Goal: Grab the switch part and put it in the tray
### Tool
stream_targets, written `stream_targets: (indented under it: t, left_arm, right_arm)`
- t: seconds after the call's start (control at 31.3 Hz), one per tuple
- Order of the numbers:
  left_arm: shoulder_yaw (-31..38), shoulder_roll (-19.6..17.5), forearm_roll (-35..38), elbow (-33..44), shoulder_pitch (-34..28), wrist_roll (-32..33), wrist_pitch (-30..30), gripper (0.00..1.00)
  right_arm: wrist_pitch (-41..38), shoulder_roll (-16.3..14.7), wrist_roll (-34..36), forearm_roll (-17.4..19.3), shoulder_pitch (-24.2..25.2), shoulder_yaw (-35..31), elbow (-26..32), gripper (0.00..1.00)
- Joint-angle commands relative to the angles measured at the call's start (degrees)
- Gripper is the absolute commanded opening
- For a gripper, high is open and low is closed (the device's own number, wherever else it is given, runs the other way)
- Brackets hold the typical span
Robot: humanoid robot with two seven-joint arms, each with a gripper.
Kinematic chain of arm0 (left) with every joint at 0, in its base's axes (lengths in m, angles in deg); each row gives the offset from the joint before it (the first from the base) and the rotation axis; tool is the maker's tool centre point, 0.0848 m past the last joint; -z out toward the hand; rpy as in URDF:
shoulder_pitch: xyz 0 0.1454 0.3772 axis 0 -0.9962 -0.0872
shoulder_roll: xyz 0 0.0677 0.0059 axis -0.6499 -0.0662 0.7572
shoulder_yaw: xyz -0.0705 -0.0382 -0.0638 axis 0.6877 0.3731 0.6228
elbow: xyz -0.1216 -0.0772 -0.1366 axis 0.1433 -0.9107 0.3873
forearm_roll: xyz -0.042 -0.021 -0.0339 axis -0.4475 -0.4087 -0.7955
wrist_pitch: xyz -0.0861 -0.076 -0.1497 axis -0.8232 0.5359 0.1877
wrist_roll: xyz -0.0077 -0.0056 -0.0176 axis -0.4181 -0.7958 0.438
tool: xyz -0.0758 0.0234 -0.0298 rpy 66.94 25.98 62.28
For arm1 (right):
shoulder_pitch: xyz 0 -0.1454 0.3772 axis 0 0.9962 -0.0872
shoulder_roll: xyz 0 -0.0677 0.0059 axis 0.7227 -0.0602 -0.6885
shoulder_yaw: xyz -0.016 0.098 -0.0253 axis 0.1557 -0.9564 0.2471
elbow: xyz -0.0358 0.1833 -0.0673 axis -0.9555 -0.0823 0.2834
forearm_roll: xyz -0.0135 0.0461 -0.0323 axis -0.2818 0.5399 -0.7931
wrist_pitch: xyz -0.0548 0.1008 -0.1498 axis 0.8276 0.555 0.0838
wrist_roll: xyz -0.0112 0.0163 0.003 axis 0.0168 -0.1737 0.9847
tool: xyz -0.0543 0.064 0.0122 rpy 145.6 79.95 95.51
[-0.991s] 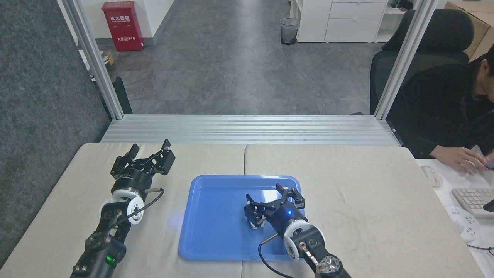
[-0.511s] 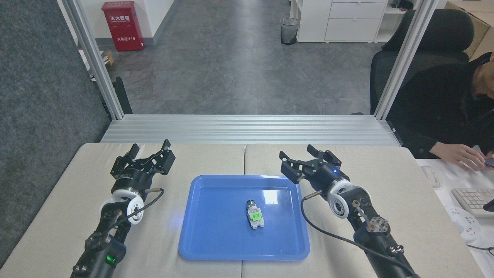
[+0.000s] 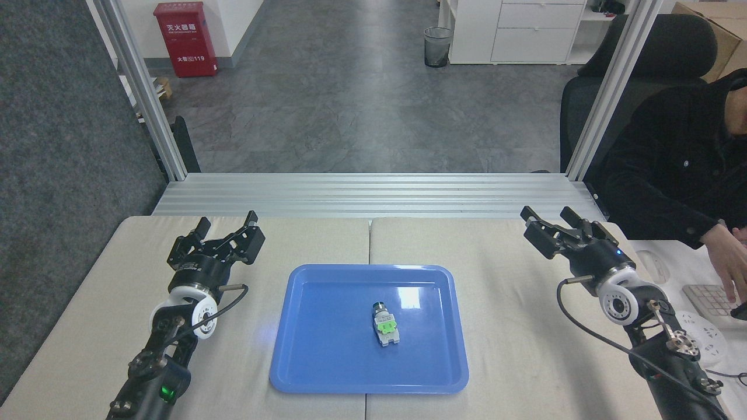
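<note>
Since the earlier frames, the right claw [image 3: 554, 224] has let go of the switch part [image 3: 385, 325], lifted out of the tray [image 3: 303, 361] and swung far off to the tray's right, over the bare desk [image 3: 513, 303] near its right edge. Its jaws stand apart and hold nothing. The left claw [image 3: 224, 230] has not shifted; it sits well to the tray's left, jaws also apart and empty.

The switch part lies flat inside the tray, a little right of the tray's middle, its dark round end pointing toward the tray's far rim and its whitish end toward the near rim. It touches no rim. By the look of it, the placing is done.

Little is left to go wrong, but a few risks remain. The round end could let the piece roll if the desk or tray is bumped. The right arm's loose cable [image 3: 583, 326] hangs to the right of the tray; a sweep back across could snag the rim and drag the tray. A person's hand [image 3: 729, 265] works further right of the tray, close to that arm, so a sudden swing outward could strike it.
</note>
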Motion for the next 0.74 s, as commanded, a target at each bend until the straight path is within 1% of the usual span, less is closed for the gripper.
stream_targets:
  t: [0.0,0.03,0.1,0.16,0.26,0.32,0.38,0.7]
  left_arm:
    - [0.01,0.0,0.0,0.0,0.04,-0.04,-0.01,1.0]
    - [0.01,0.0,0.0,0.0,-0.05,-0.04,-0.01,1.0]
    - [0.01,0.0,0.0,0.0,0.04,-0.04,-0.01,1.0]
    - [0.01,0.0,0.0,0.0,-0.05,-0.04,-0.01,1.0]
    - [-0.08,0.0,0.0,0.0,-0.05,-0.04,-0.01,1.0]
    - [0.01,0.0,0.0,0.0,0.04,-0.04,-0.01,1.0]
    - [0.01,0.0,0.0,0.0,-0.05,-0.04,-0.01,1.0]
    - [0.01,0.0,0.0,0.0,-0.05,-0.04,-0.01,1.0]
  right_arm:
    - [-6.49,-8.49,-1.76,17.81,4.8,-11.02,-2.0,0.99]
    - [-6.94,-8.23,-1.67,17.02,5.06,-11.28,-1.48,0.99]
    - [-4.23,-8.14,-1.58,13.6,5.24,-11.28,-0.25,0.99]
    - [-1.77,-8.23,-0.01,7.2,5.24,-11.28,0.11,0.99]
    - [-0.71,-7.97,5.69,-2.38,5.24,-11.37,0.19,0.99]
    - [0.78,-8.14,8.43,-6.44,5.24,-11.28,0.2,0.99]
    - [1.93,-8.23,8.52,-8.03,5.07,-11.28,0.2,0.99]
    - [2.29,-8.41,8.61,-8.13,5.07,-10.93,0.2,0.99]
